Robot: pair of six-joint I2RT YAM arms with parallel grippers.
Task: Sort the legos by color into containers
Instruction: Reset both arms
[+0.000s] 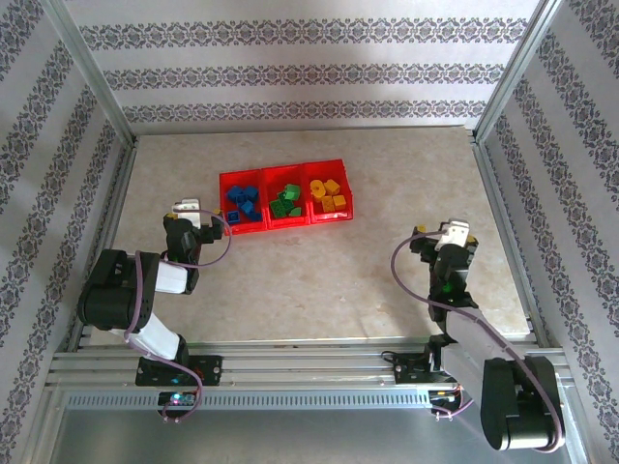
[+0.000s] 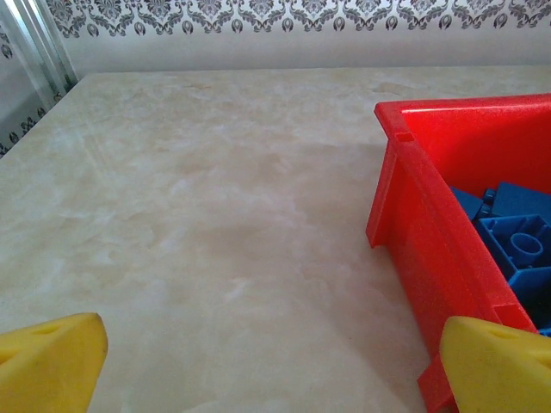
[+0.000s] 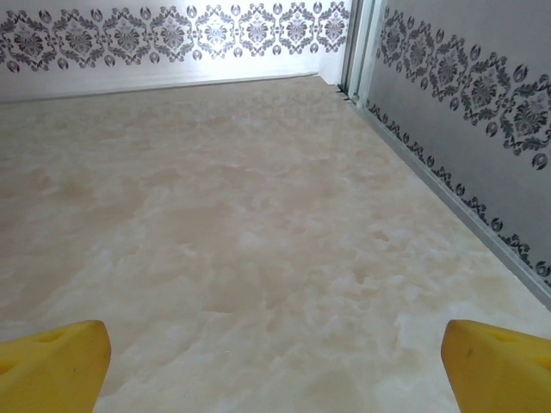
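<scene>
Pale marbled counter, bearing one thing.
A long red tray rests flat on it, left of centre.

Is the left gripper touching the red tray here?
Cannot tell. In the left wrist view one finger overlaps the outer wall of the red tray; from above the left gripper sits right at its corner. Neither shows contact or a gap.

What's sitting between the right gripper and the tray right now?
Bare table: in the top external view, nothing lies between the right gripper and the tray. The right wrist view likewise shows bare surface ahead of the open jaws.
</scene>
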